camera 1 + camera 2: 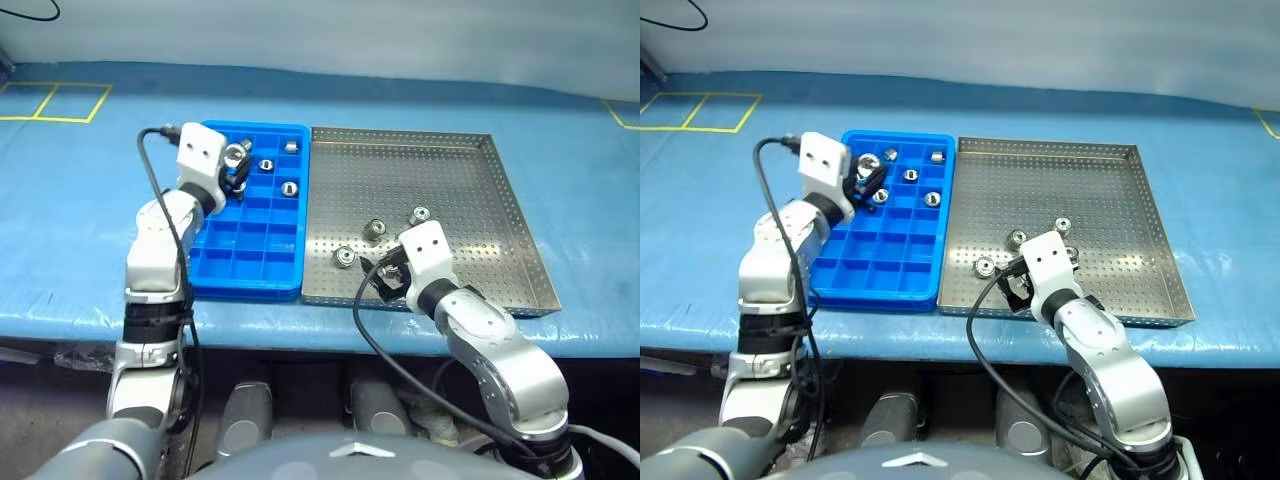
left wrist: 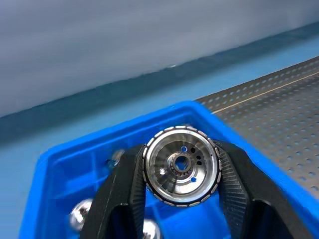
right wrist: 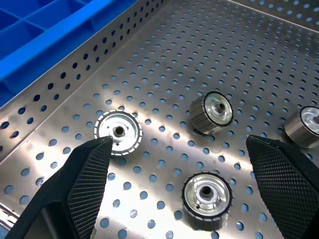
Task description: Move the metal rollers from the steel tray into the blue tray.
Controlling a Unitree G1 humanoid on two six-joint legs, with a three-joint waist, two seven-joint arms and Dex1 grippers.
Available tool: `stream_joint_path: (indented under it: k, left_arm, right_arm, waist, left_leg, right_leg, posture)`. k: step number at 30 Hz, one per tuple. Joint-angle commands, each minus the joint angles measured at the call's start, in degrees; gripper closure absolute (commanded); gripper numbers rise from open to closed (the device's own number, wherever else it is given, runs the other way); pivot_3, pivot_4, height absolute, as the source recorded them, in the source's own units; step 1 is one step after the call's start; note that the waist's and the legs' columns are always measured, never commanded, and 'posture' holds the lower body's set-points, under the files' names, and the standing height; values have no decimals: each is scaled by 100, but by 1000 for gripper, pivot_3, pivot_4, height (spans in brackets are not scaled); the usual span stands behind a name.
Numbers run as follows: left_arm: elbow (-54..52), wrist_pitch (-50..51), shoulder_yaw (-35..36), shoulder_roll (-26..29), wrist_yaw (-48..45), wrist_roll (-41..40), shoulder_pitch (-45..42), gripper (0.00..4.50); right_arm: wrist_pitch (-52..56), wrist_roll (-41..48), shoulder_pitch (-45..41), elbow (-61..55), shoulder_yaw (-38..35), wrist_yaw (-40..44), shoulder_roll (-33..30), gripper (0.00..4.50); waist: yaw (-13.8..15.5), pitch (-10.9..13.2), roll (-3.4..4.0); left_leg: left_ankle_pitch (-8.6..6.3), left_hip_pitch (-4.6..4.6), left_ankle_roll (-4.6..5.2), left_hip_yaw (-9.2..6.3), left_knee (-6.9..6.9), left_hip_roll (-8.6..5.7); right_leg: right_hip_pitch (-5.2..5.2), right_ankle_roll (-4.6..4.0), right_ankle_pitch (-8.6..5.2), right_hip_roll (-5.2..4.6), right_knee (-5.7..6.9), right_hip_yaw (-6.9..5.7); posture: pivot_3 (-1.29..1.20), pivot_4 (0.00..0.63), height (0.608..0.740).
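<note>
- Left gripper [image 1: 238, 170] pinches one metal roller [image 2: 181, 166] between its two black fingers; we see it held over the far end of the blue tray [image 1: 250, 280], upper left of centre in the left eye view.
- Our right gripper [image 3: 184, 164] has its fingers spread wide, hovering low over the near left part of the steel tray [image 1: 500, 215] with nothing between them.
- We count four loose rollers [image 3: 118, 132] on the perforated floor of the steel tray, lying near one another ahead of the right gripper.
- We see five more rollers [image 1: 290, 187] sitting in compartments at the far end of the blue tray.
- Both trays sit side by side, rims touching, on the blue table cover [image 1: 80, 220].
</note>
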Motion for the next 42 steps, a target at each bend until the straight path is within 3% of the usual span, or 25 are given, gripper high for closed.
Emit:
stream_joint_path:
  k: [1, 12, 22, 32, 33, 39, 42]
  left_arm:
    - [-616, 107, 136, 55, 403, 72, 212, 2783]
    - [-464, 265, 353, -44, 1183, 41, 732, 2783]
    - [541, -168, 287, -26, 1225, -113, 427, 2783]
    - [636, 12, 212, -78, 1192, -281, 342, 2783]
    - [642, 25, 202, -76, 1189, -303, 325, 2033]
    - [226, 220, 87, -58, 887, -658, -167, 80]
    - [113, 287, -203, -37, 330, -993, -687, 32]
  right_arm:
    - [-50, 60, -192, 14, 92, 111, -39, 0]
    - [-76, 65, -352, 177, 307, 251, -39, 0]
    - [-56, 16, -259, 90, 268, 178, 18, 0]
    - [-54, -9, -80, -47, 195, 15, 80, 0]
    - [-56, -9, -72, -52, 195, 3, 85, 0]
    - [-54, -17, -13, -124, 112, -63, 98, 0]
    - [-42, -26, 41, -184, 25, -102, 101, 0]
  waist:
    - [91, 0, -4]
    - [270, 2, -9]
    - [276, 0, -10]
    - [184, 0, -10]
    - [185, 0, -10]
    - [190, 3, -15]
    - [202, 5, -19]
  left_leg:
    - [0, -1, 0, 0, 0, 0]
    - [0, -6, -1, -4, 1, -3]
    - [1, -4, -2, -3, 1, -3]
    - [1, -6, -3, -2, -1, -2]
    - [1, -6, -3, -3, 0, -2]
    - [1, -9, -3, -2, 1, -2]
    - [2, -19, -3, -5, 2, -5]
  right_leg:
    - [0, 0, 0, 0, -1, -1]
    - [-1, -8, -4, -2, -6, -7]
    - [-1, -13, -6, -3, -5, -8]
    - [-4, -14, -6, -4, -5, -8]
    - [-4, -14, -6, -3, -5, -8]
    - [-6, -14, -6, -4, -6, -8]
    - [-7, -13, -5, -5, -10, -12]
  posture:
    - [59, 150, 740]
    - [89, 150, 740]
    - [46, 150, 740]
    - [7, 150, 740]
    - [3, 150, 740]
    - [-25, 150, 740]
    - [-39, 150, 740]
